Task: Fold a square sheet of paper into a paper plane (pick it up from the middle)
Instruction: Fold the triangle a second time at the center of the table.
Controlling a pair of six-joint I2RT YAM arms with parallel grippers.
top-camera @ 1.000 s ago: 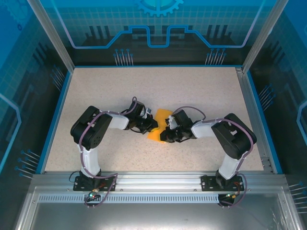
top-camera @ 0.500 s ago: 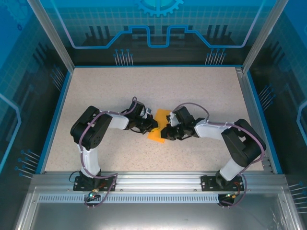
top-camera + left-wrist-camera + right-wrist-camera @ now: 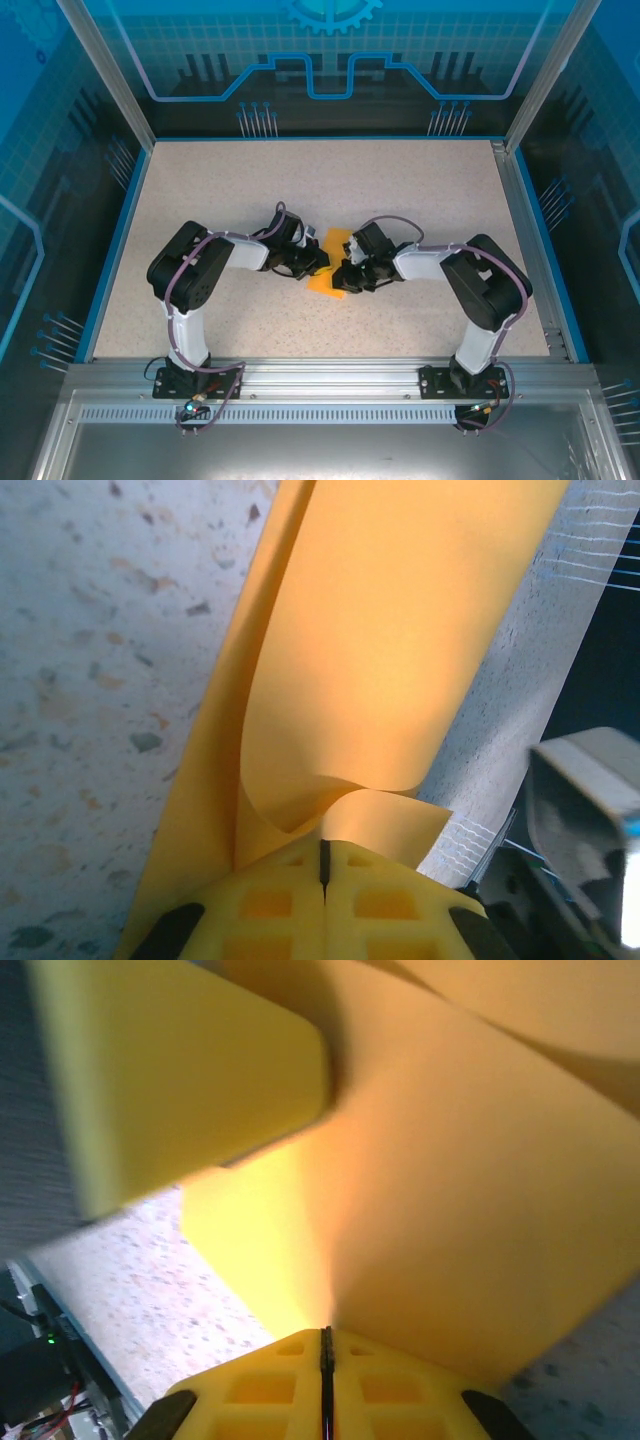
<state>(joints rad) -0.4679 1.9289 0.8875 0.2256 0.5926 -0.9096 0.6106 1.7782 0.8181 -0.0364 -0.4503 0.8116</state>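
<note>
**Left fingers**: clenched, pads together with only a thin seam between them. A curled edge of the sheet of paper runs into that seam, so the sheet is pinched there. In the top view the left fingers sit at the sheet's left edge.

**Right fingers**: clenched likewise, pads pressed together. The sheet of paper runs down to their seam and looks gripped there. In the top view the right fingers sit at the sheet's right edge, close to the left pair, with the paper between them.

**Sheet of paper**: at the middle of the worktop, between the two sets of fingers. It is folded over on itself. The left wrist view shows an upper layer bowed above a lower layer, not pressed flat. Its long axis runs near to far, with the far end leaning slightly right. The near end is a broad, slanting edge just nearer than the fingers. The far end looks no broader, but its exact outline cannot be told because the arms cover the middle.
</note>
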